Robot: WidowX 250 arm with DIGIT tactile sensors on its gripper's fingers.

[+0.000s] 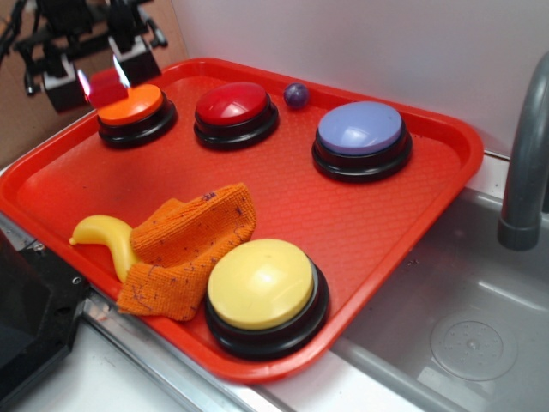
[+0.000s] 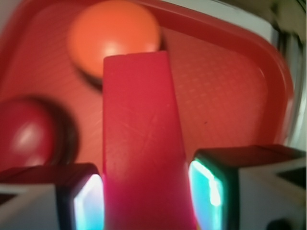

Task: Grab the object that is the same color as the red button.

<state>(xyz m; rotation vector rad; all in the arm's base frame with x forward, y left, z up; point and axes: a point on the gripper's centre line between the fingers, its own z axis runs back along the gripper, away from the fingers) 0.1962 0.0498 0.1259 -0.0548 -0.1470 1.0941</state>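
Gripper [image 1: 104, 84] clenched the red block [image 2: 141, 143] between its fingers [image 2: 88, 201], raised above the orange button [image 1: 130, 105].

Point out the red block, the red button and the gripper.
red block [image 2: 141, 143], wrist view: middle of its flat face, between the fingers.
red button [image 1: 232, 104], exterior view: top of its dark red cap.
gripper [image 1: 104, 84], exterior view: midway between its fingertips, closed on the block.
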